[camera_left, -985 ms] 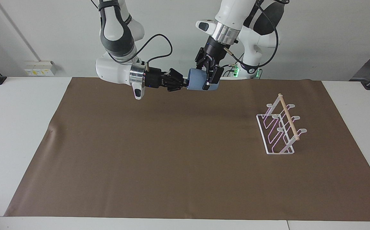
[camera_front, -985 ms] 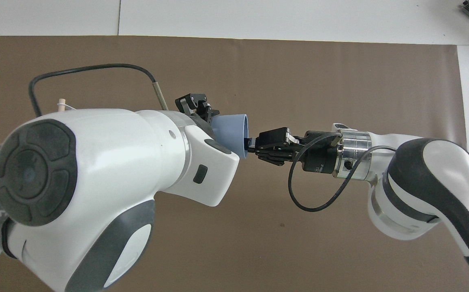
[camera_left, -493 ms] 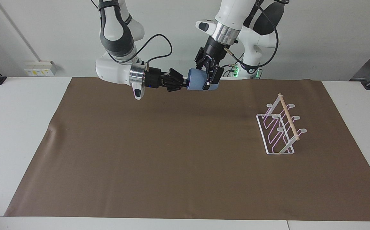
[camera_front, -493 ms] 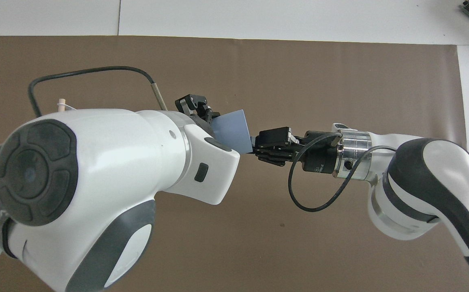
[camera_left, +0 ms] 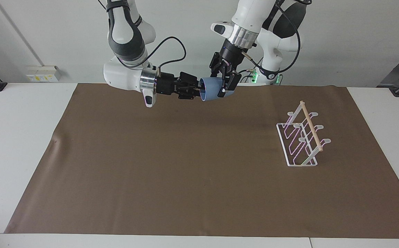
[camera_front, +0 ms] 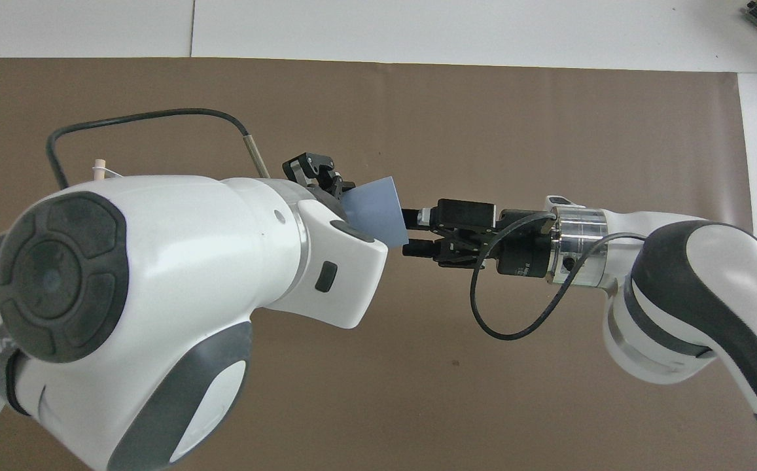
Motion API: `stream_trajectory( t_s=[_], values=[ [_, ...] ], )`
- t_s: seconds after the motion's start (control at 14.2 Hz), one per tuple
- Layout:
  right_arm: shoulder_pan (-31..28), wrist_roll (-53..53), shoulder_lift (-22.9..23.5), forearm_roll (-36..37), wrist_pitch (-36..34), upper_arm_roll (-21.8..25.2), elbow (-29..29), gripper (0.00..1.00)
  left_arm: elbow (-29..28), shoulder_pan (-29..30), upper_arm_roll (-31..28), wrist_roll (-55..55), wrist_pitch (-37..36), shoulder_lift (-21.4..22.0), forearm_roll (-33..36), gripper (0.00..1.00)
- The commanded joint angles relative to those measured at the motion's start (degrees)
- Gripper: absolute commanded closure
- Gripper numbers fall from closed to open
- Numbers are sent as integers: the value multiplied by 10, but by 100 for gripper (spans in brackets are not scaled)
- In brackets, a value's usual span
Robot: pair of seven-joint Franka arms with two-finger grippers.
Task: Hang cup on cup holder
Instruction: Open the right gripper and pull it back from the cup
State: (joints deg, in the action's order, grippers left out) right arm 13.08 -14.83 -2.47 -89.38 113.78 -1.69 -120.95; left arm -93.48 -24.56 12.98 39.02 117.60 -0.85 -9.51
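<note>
The light-blue cup [camera_left: 213, 89] hangs in the air over the mat's edge nearest the robots, lying on its side; it also shows in the overhead view [camera_front: 375, 209]. My left gripper [camera_left: 224, 89] comes down from above and is closed around the cup's body [camera_front: 342, 196]. My right gripper [camera_left: 198, 91] lies level at the cup's mouth, its jaws open around the rim [camera_front: 411, 231]. The white wire cup holder [camera_left: 302, 137] with its wooden rod stands on the mat toward the left arm's end. In the overhead view only its rod tip [camera_front: 98, 167] shows past the left arm.
A brown mat [camera_left: 185, 165] covers most of the white table [camera_left: 20, 137]. A black cable [camera_left: 171, 44] loops above the right wrist.
My right gripper has opened off the cup's rim and drawn back slightly. The cup has tilted in the left gripper.
</note>
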Motion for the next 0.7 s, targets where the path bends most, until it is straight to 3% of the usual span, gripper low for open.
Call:
stream_trajectory(
  t_s=[0.0, 0.21, 0.42, 0.63],
  values=[
    [-37, 52, -6, 121, 0, -1, 27, 0, -7, -4, -7, -11, -17, 1, 7, 100],
    [-62, 101, -4, 303, 1, -1, 61, 0, -7, 9, -14, -11, -74, 9, 14, 100],
    [-71, 108, 0, 480, 3, -1, 82, 0, -41, 35, -14, -11, -115, 29, 63, 100],
    [-73, 108, 1, 623, 33, -1, 82, 0, -68, 49, -13, -6, -212, 51, 140, 100]
  ],
)
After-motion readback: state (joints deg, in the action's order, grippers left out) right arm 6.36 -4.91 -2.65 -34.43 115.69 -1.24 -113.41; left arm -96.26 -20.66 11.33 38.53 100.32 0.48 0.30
